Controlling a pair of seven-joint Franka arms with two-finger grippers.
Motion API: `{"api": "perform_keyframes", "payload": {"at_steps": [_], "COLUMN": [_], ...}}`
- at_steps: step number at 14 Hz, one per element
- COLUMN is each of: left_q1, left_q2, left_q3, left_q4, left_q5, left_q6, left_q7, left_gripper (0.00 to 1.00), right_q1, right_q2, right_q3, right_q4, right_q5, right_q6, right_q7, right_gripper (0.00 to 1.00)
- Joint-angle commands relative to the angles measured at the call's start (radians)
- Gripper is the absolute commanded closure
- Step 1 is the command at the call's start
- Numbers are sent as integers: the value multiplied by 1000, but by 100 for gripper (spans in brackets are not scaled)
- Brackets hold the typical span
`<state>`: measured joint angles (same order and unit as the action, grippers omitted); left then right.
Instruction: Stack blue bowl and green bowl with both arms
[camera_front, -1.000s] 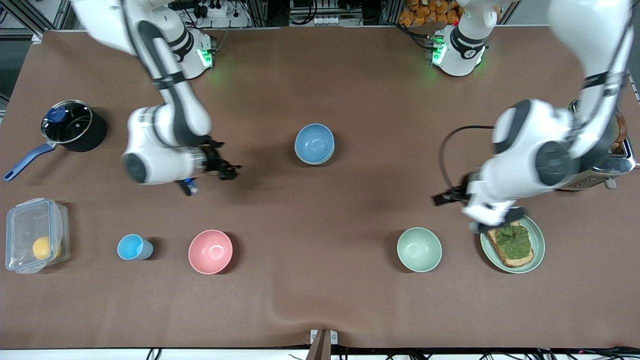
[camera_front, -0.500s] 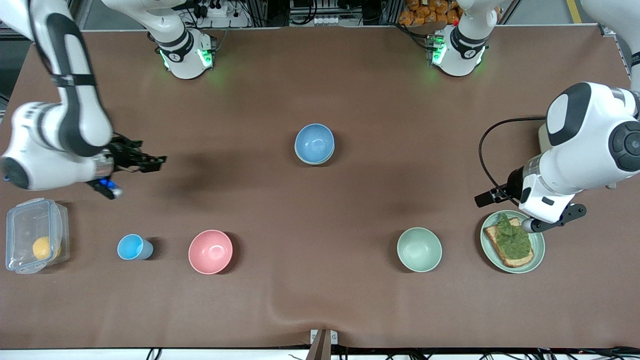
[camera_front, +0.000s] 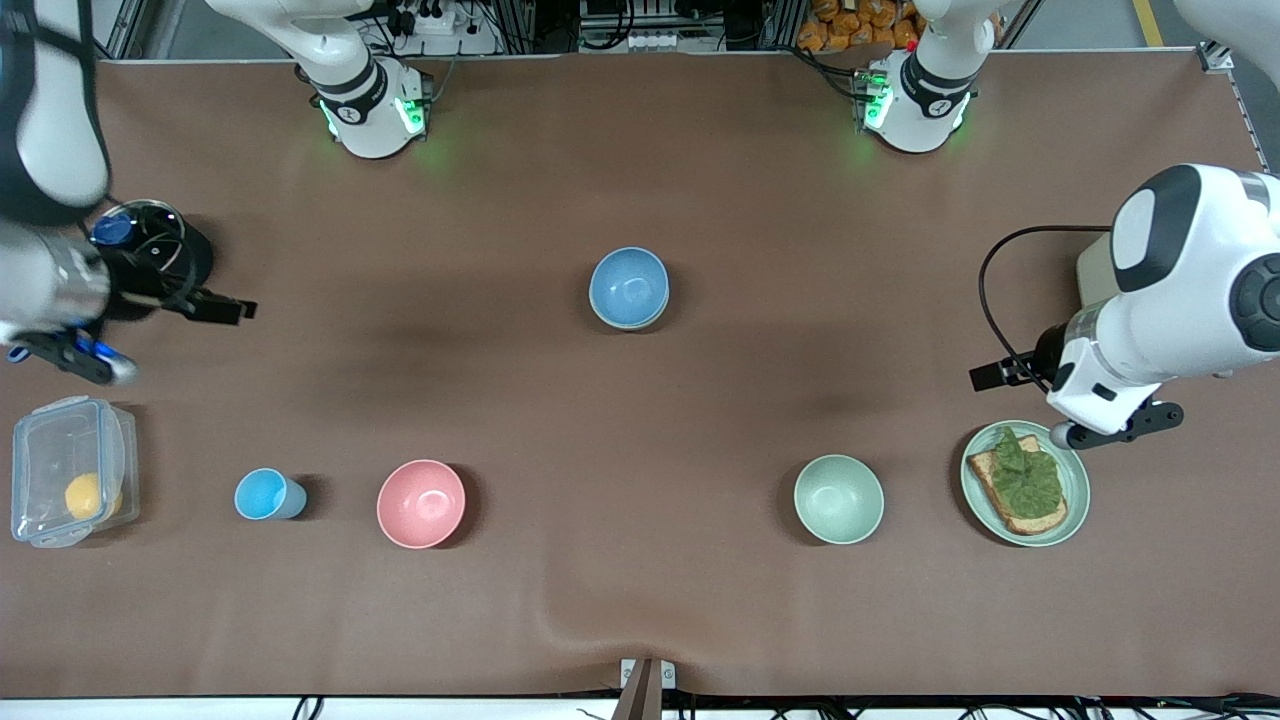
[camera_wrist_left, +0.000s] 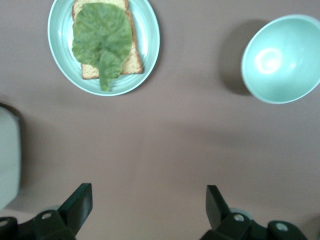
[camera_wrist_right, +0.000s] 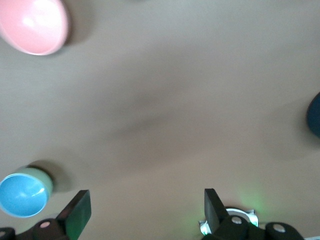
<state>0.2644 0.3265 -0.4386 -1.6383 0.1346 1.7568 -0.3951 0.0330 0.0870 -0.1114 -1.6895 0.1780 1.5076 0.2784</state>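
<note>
The blue bowl (camera_front: 628, 285) stands in the middle of the table. It sits alone, with no second bowl beneath it. My left gripper (camera_front: 1115, 430) is open and empty, up over the table beside the toast plate at the left arm's end; its wrist view (camera_wrist_left: 150, 200) shows bare table between the fingers. My right gripper (camera_front: 215, 305) is open and empty, beside the black pot at the right arm's end; its wrist view (camera_wrist_right: 145, 205) shows bare table too. Both are well away from the blue bowl.
A mint-green bowl (camera_front: 838, 498) (camera_wrist_left: 281, 59) and a green plate (camera_front: 1078, 490) (camera_wrist_left: 150, 45) with toast and lettuce stand nearer the camera. A pink bowl (camera_front: 421, 503) (camera_wrist_right: 32, 25), a light-blue cup (camera_front: 265, 494) (camera_wrist_right: 22, 195), a clear box (camera_front: 70, 485) and a pot (camera_front: 150, 250) stand toward the right arm's end.
Both arms have swung outward from the middle, the right gripper toward the pot, the left gripper toward the left arm's end. The bowls have not moved.
</note>
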Motion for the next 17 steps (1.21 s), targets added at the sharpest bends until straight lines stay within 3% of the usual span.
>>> {"api": "perform_keyframes", "payload": {"at_steps": [1, 4, 6, 8, 15, 17], "left_q1": [-189, -255, -339, -370, -347, -347], "left_q2": [-95, -225, -271, -296, -311, -319], "left_q3": [170, 250, 343, 391, 391, 388], "left_q4": [-135, -274, -298, -282, -143, -91], "left_q5": [5, -32, -38, -68, -87, -163], "left_q6": [6, 15, 13, 13, 12, -3], "left_q7": [39, 122, 137, 169, 236, 213], "left_gripper": [0, 0, 0, 0, 0, 0], "right_q1": [-12, -18, -37, -51, -41, -36], "right_q2": [-105, -113, -102, -92, -89, -89], "right_q3": [36, 58, 58, 58, 58, 58], "right_q4": [-3, 69, 74, 74, 76, 74], "right_q5": [-46, -77, -83, -83, -97, -98], "right_q6": [0, 2, 40, 68, 72, 69], "right_q7": [-7, -8, -10, -27, -24, -19], "right_gripper": [0, 0, 0, 0, 0, 0]}}
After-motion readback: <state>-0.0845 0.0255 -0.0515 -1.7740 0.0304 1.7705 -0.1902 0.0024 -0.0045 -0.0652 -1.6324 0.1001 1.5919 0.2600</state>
